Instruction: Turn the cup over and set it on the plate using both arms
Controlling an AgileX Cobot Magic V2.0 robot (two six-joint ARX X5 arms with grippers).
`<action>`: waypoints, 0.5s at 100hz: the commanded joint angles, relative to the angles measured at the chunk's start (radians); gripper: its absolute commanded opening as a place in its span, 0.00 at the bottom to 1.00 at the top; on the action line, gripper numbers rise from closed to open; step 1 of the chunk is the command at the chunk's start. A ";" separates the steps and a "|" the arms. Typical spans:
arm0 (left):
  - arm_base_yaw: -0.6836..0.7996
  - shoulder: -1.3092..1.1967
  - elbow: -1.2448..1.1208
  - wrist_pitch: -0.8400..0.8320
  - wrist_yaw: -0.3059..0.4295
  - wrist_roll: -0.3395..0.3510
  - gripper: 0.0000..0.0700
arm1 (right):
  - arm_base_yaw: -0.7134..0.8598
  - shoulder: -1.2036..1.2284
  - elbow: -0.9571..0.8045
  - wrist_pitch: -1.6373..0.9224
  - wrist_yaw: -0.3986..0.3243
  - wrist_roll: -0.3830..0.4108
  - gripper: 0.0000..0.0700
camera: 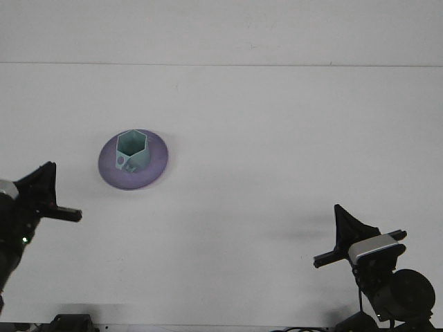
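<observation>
The left gripper (50, 200) is matte black, with a flat triangular finger (43, 181) and a slim straight black bar below it, and a small whitish patch shows on its body at the frame's left edge. The right gripper (339, 245) is black too, with the same triangular finger (345, 225) and a thin black bar beneath, and behind these sits a boxy silver-grey module (374, 247) with a black front face. Below that module comes a round black joint housing (399, 294), with a thin dark cable running down beside it.
</observation>
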 commanded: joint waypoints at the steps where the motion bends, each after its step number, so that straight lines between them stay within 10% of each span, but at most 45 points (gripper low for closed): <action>1: -0.001 -0.120 -0.234 0.140 0.016 -0.018 0.02 | 0.005 -0.014 -0.037 0.041 -0.028 -0.020 0.00; 50: -0.004 -0.582 -0.700 0.295 0.015 -0.181 0.02 | 0.005 -0.031 -0.115 0.088 -0.040 -0.021 0.00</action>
